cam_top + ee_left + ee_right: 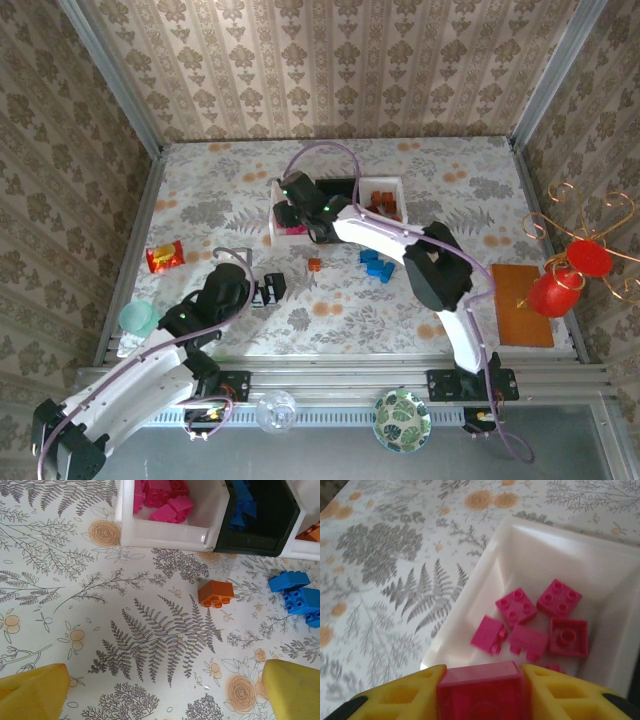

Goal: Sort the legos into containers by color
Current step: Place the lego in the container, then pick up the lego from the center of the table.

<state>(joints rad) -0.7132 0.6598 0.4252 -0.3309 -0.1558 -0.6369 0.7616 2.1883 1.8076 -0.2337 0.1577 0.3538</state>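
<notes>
My right gripper (481, 680) is shut on a magenta pink lego (482, 695) and holds it above the near rim of the left white container (530, 550). Several pink legos (540, 620) lie loose inside that container. In the top view this gripper (300, 215) reaches over the row of containers (383, 185). My left gripper (165, 695) hangs open over the tablecloth, nothing between its yellow fingers (32, 692). Ahead of it lie an orange lego (215, 593) and blue legos (300, 595). The black container (250, 542) holds blue legos, and the right white one (305, 550) holds orange ones.
A red-orange snack packet (164, 256) and a teal cup (138, 319) sit at the table's left. A wooden board (523, 303) and red ornaments on gold wire (570, 275) stand at the right. Metal rails edge the table.
</notes>
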